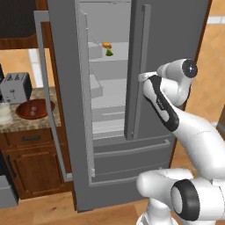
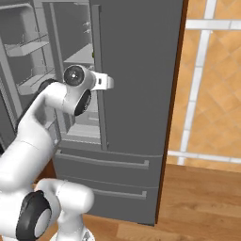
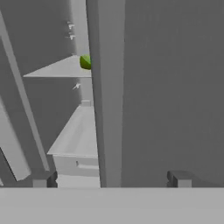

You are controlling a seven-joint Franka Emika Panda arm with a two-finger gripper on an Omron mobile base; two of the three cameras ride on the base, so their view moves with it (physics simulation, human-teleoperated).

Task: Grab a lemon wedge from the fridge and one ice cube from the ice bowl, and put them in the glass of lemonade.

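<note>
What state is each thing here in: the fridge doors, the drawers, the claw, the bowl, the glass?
Tall grey steel fridge: left door swung open, right door shut, both lower drawers closed.
Tiny yellowish-green lemon wedge: lying on an upper shelf inside, beside a small orange item.
Two-finger gripper: open, empty, facing the right door's edge.
Glossy reddish-brown ice bowl: upright on the counter.
Clear glass of lemonade: upright, holding pale liquid.
</note>
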